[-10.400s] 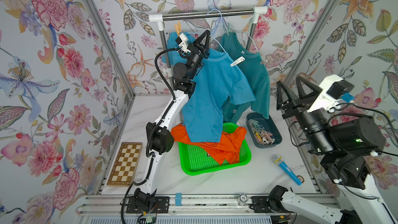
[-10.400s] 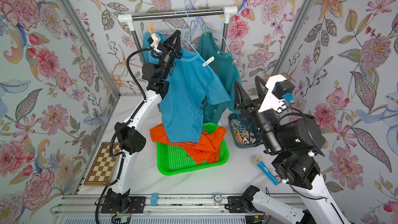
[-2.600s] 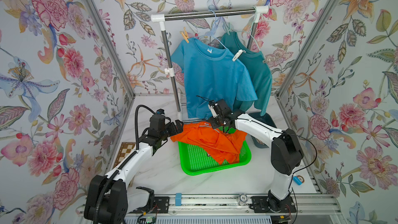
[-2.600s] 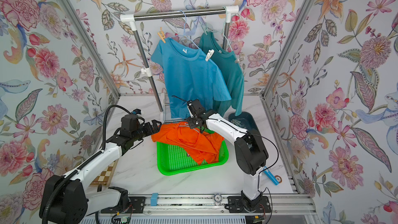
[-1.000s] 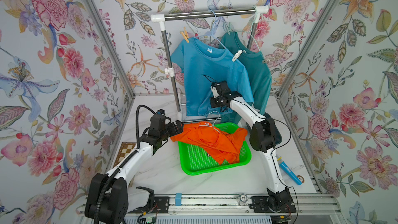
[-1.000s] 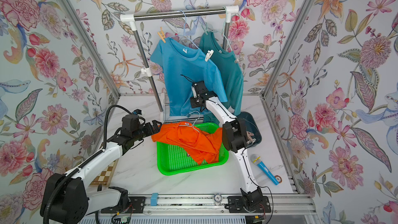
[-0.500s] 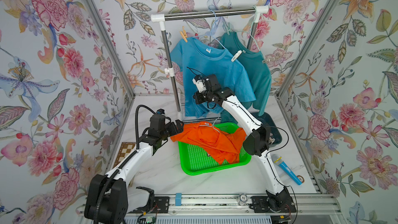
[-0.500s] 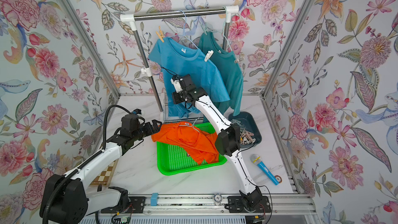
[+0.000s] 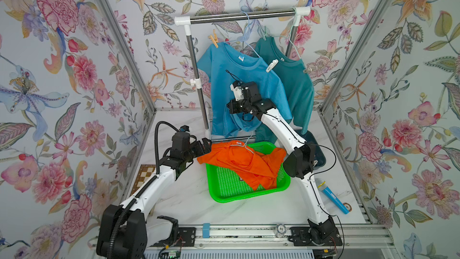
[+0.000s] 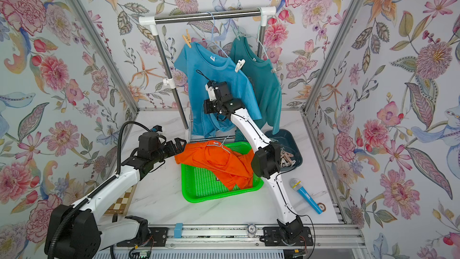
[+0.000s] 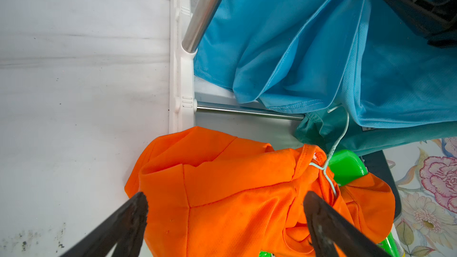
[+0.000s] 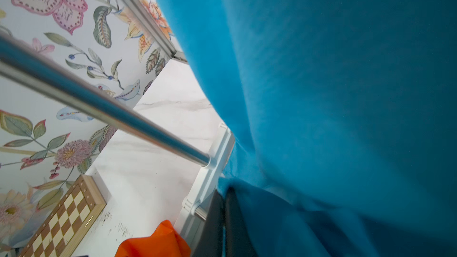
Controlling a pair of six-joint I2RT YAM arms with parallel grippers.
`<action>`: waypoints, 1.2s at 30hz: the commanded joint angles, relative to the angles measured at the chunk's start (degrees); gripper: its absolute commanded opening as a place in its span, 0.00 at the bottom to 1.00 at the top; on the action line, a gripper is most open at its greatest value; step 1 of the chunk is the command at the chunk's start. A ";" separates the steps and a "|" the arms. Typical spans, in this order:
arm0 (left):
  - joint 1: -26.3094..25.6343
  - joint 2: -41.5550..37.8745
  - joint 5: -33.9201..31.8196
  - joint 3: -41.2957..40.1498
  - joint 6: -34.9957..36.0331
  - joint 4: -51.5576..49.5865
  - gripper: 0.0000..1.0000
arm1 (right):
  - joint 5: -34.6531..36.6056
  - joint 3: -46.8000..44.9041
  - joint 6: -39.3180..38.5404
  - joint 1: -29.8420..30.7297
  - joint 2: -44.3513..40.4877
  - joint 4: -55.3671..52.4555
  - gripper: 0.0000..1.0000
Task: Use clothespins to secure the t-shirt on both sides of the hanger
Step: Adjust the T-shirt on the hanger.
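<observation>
While the left gripper (image 11: pixel 225 197) hovers, fingers spread, at the orange t-shirt (image 11: pixel 222 164), the right gripper (image 12: pixel 225 191), fingers pressed together, meets the blue t-shirt (image 12: pixel 333 95), possibly pinching its hem.

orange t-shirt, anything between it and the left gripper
Nothing visible. The open left gripper sits right at the edge of the orange t-shirt, and in the left wrist view the cloth shows between its fingers.

A light blue t-shirt (image 10: pixel 191 88) hangs on the rack (image 10: pixel 179 19), with a beige clothespin (image 10: pixel 186 38) on one shoulder and a white clothespin (image 10: pixel 239 65) on the other. The right gripper (image 10: pixel 208 109) is against its front. The left gripper (image 10: pixel 179 147), jaws apart, sits just beside an orange t-shirt (image 10: pixel 216 160) draped over a green basket (image 10: pixel 199 190).
</observation>
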 commanded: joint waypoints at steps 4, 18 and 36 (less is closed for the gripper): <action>0.77 -0.55 1.07 0.84 0.78 -0.49 1.00 | 1.54 2.25 3.21 -1.28 -5.30 5.95 0.00; -3.59 3.93 -0.43 3.66 2.38 1.05 1.00 | 8.11 -19.47 -1.15 -1.30 -11.93 6.23 0.44; -4.01 9.58 1.12 6.56 4.05 3.80 1.00 | 24.65 -58.39 -5.73 6.85 -47.50 5.16 0.53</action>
